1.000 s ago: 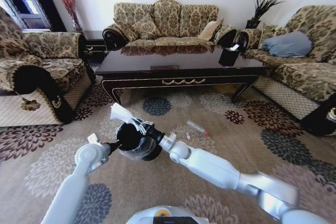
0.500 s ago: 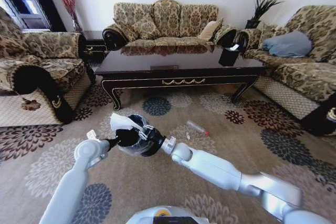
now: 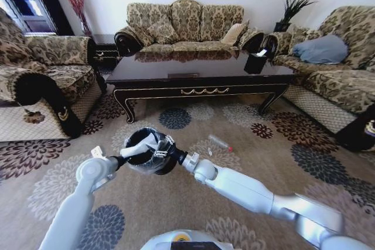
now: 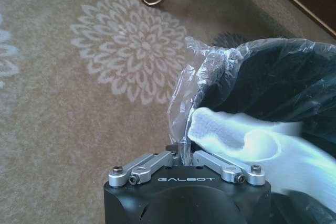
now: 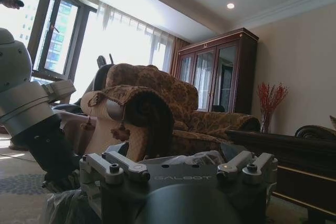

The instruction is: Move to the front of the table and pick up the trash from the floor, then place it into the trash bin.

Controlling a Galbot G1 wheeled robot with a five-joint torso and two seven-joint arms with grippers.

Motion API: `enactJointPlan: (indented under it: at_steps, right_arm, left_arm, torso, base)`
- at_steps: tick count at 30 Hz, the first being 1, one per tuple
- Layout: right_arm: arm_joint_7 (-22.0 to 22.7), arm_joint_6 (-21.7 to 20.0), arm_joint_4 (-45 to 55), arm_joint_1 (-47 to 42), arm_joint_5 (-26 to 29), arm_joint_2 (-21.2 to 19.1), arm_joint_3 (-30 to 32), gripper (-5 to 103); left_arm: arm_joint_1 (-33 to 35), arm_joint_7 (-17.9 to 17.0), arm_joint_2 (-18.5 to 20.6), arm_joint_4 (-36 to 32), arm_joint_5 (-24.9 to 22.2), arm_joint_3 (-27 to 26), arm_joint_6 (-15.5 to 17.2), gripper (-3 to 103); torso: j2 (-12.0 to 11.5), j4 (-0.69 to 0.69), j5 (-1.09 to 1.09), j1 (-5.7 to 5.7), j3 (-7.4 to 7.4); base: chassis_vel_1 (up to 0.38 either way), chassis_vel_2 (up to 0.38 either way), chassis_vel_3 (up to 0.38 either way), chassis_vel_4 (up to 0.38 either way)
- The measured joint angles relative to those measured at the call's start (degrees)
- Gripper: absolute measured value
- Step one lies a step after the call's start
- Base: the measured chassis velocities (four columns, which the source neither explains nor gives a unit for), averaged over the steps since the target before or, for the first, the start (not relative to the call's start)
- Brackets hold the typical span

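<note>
The white fabric piece (image 3: 140,146) lies across the trash bin's (image 3: 157,165) mouth, its long axis running from the left gripper (image 4: 184,153), whose fingers pinch its end, toward the right gripper (image 3: 167,155) clamped on the bin's rim.

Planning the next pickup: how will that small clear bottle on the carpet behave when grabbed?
The bottle lies on its side on the carpet, so a nudge may roll it, though pile probably damps that. It looks clear and empty, likely light and squashy under a firm pinch. Smooth plastic may slip; grasping across the body seems safer.
</note>
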Motion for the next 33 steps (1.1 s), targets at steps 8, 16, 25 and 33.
enactJointPlan:
  at_steps: [8,16,25,33]
  right_arm:
    - [4.4,-1.0,1.1,-1.7,0.6,-1.6,3.6,100]
    - [13.5,-7.5,2.6,-5.4,5.4,-3.8,9.1,100]
    - [23.5,-15.0,2.8,-13.0,7.9,-5.6,18.1,100]
    - [24.7,-17.7,0.6,-20.4,10.5,-5.8,24.3,100]
  left_arm:
    - [2.2,-0.2,1.3,-2.1,-0.4,-3.6,0.0,0]
    - [3.9,-1.4,4.6,-3.4,-0.7,-8.4,0.0,0]
    - [6.6,-3.4,10.2,-4.8,-3.3,-13.5,0.0,0]
    - [11.8,-4.4,11.8,-6.8,-5.1,-19.0,0.0,0]
  torso:
    - [0.0,0.0,0.0,0.0,0.0]
    - [0.0,0.03,0.0,0.0,0.0]
    - [0.0,0.01,-0.01,0.0,0.0]
    - [0.0,-0.01,0.0,0.0,0.0]
  base:
    - [0.0,0.0,0.0,0.0]
    - [0.0,0.0,0.0,0.0]
    - [0.0,0.0,0.0,0.0]
    - [0.0,0.0,0.0,0.0]
